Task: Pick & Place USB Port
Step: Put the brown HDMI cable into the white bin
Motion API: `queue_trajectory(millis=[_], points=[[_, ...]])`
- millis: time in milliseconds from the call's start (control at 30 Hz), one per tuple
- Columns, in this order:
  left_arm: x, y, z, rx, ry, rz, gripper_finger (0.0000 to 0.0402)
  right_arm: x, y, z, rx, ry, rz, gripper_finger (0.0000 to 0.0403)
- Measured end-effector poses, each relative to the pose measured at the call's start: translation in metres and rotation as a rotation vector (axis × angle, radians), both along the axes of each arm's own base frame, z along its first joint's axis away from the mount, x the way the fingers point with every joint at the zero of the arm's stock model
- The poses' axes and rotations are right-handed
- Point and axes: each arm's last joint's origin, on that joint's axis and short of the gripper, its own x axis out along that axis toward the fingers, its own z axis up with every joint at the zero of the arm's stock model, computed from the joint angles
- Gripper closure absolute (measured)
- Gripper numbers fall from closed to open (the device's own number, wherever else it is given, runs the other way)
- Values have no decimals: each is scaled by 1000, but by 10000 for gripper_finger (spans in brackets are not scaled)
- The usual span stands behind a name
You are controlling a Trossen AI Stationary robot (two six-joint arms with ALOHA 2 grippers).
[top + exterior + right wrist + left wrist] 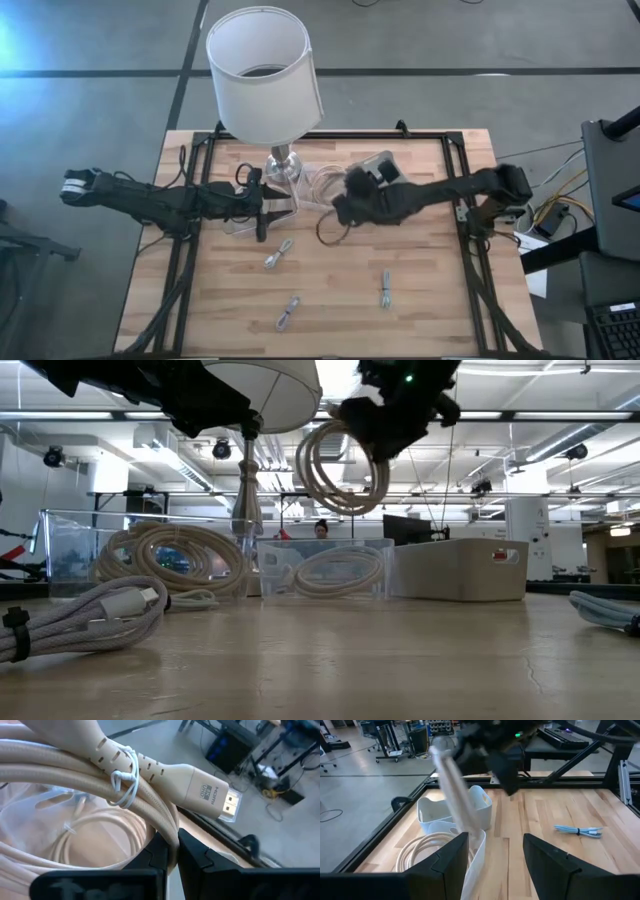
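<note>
Right gripper [169,851] is clenched on the beige coiled cable [75,770], lifted off the table above the clear bin [325,572]. Coil is light and floppy (plug end [210,795] says HDMI, not USB); best held at the tied bundle. Left gripper [495,855] spread, holding nothing.

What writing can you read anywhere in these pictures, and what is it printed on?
"HDMI": on the beige plug of the coiled cable held in the right gripper, with smaller print beside it too small to read.
A red mark on the white box in the low view: too small to read.
Nothing else legible.
</note>
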Motion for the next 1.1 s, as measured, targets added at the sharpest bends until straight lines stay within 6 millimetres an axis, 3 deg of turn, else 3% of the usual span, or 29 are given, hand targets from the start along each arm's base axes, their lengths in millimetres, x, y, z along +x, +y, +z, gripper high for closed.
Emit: queue_trajectory(millis=[267, 667, 900, 1100], points=[[0, 0, 0, -14, -2, 3, 209, 4, -33, -9, 184, -89, -55, 381], [-1, 0, -5, -67, 4, 13, 209, -9, -34, -47, 255, -132, -145, 381], [-1, 0, -5, -71, 3, 14, 209, -7, -33, -67, 259, -178, -76, 381], [-1, 0, -5, -71, 2, 14, 209, -11, -35, -76, 304, -114, -19, 380]])
